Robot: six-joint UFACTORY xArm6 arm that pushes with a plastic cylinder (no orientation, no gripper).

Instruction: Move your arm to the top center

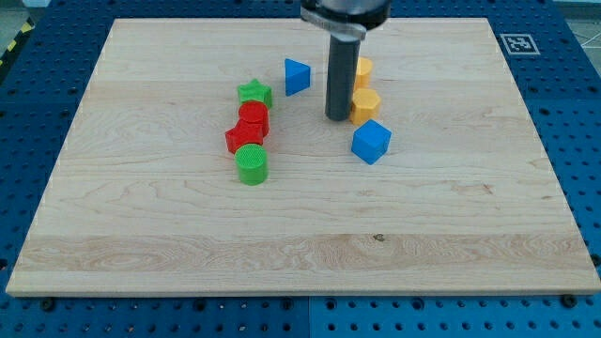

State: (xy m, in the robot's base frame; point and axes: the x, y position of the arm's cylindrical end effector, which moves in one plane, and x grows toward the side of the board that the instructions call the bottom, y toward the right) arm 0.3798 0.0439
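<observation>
A: Eight blocks sit on your wooden board [141, 272], all in the upper half. Nearest the view's bottom you see a green cylinder [251, 163]. Touching it from above, a red block [242, 137] of star-like shape, then a red cylinder-like block [254, 116], then a green star [254, 92]; the four form one column leaning toward the view's right.

B: And on the view's right?

A: You have a blue cube [371, 141], standing just below a yellow hexagonal block [365, 103]. A second yellow block [362, 69] lies farther up; the rod hides part of it, so you cannot tell its shape.

B: Where is the tip?

A: My tip [337, 117] rests on the board just left of the yellow hexagonal block, close enough that contact cannot be judged. A blue triangular block [296, 75] lies up and to the tip's left, apart from it. Your rod has no jaws to open or close; it holds nothing. The tip stands near the centre line, below the board's top edge.
</observation>
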